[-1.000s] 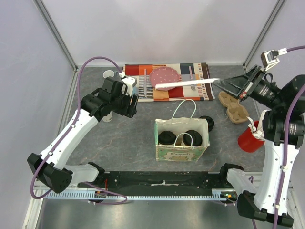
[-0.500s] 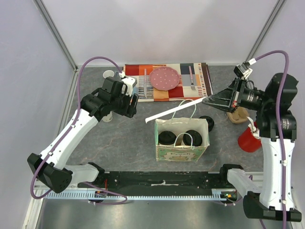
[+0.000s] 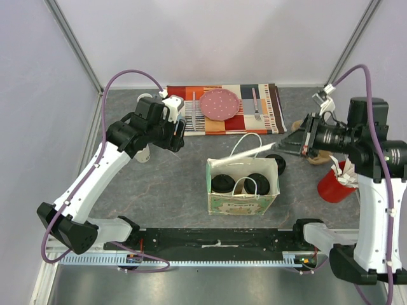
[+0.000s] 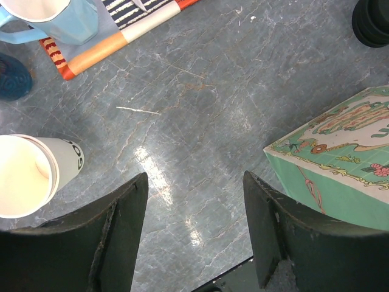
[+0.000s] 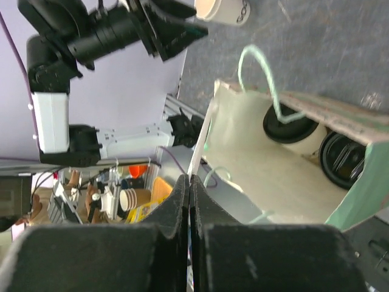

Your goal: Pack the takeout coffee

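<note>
Currently my right gripper (image 3: 281, 147) is clenched on a thin white stick (image 3: 245, 154) reaching the rim of the bag (image 3: 241, 202); two lidded cups (image 3: 222, 183) sit inside, mid-table toward the near edge; left gripper (image 4: 194, 176) released.

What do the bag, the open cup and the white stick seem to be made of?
Bag: likely paper, matte, with printed flowers and creased edges. Open cup: likely paper, matte cream, thin rolled rim. White stick: thin, straight; paper or plastic, cannot tell.
</note>
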Controlling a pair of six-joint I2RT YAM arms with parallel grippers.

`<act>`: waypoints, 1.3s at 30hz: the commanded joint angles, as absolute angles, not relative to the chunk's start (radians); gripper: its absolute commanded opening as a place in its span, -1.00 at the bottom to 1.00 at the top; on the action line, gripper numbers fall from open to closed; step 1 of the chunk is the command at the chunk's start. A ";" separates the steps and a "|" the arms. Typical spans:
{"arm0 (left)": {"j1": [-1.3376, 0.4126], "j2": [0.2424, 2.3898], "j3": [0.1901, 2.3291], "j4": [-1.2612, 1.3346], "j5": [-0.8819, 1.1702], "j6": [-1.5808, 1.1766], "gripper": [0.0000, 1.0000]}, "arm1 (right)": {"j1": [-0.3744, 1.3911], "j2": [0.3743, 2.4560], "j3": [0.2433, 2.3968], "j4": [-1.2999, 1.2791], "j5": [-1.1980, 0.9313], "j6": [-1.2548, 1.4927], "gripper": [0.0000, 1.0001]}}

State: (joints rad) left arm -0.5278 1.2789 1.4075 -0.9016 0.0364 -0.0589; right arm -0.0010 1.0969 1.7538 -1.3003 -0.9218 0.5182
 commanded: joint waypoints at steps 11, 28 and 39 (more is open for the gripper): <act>-0.523 1.256 1.404 -0.881 0.066 -0.051 0.40 | 0.043 1.069 1.746 -1.462 -0.847 0.492 -1.00; -0.523 1.238 1.384 -0.879 0.054 -0.041 0.39 | 0.049 1.153 1.781 -1.462 -0.730 0.468 0.96; -0.523 1.241 1.367 -0.867 0.055 -0.038 0.39 | 0.049 1.427 2.378 -1.456 -0.329 0.546 0.96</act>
